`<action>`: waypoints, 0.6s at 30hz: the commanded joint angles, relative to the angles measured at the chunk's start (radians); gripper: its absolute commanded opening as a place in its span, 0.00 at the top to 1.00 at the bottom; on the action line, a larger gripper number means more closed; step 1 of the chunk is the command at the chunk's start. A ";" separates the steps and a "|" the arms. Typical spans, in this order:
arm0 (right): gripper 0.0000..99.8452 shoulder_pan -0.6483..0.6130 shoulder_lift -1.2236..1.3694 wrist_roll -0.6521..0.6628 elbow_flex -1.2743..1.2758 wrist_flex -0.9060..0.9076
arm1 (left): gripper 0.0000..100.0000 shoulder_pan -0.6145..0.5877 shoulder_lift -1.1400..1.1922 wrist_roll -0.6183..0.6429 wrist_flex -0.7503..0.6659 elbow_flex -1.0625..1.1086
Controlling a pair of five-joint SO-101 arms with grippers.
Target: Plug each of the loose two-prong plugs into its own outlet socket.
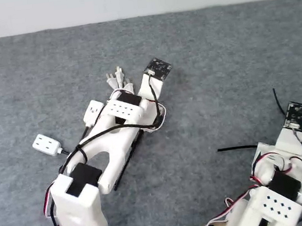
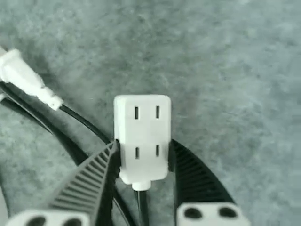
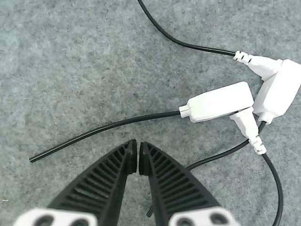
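Grey carpet covers the table (image 1: 215, 55) in the high view. The left arm (image 1: 111, 145) lies stretched across it, with a white outlet (image 1: 93, 113) beside its wrist and a plug (image 1: 118, 79) just past that. A second outlet (image 1: 47, 144) sits off to the arm's side. The right arm (image 1: 277, 196) is folded, well apart.

From the left wrist, the left claw (image 2: 142, 146) is part open, both fingers pressed against the sides of the outlet (image 2: 142, 117). A plug (image 2: 23, 75) lies ahead, off to one side.

From the right wrist, the right claw (image 3: 138, 143) has its fingers closed together and holds nothing. A cable (image 3: 94, 134) crosses just ahead of it. A cluster of outlets (image 3: 218, 108) and plugs (image 3: 247, 125) lies farther ahead, to one side.
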 commanded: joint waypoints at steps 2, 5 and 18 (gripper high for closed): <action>0.99 -0.008 -0.005 0.011 -0.008 -0.024 | 0.99 0.031 -0.009 0.189 0.074 -0.030; 0.99 -0.010 -0.005 0.011 -0.008 -0.024 | 0.99 0.023 -0.018 0.382 0.112 -0.036; 0.99 -0.010 -0.004 0.011 -0.008 -0.024 | 0.98 0.031 -0.110 0.410 0.155 -0.033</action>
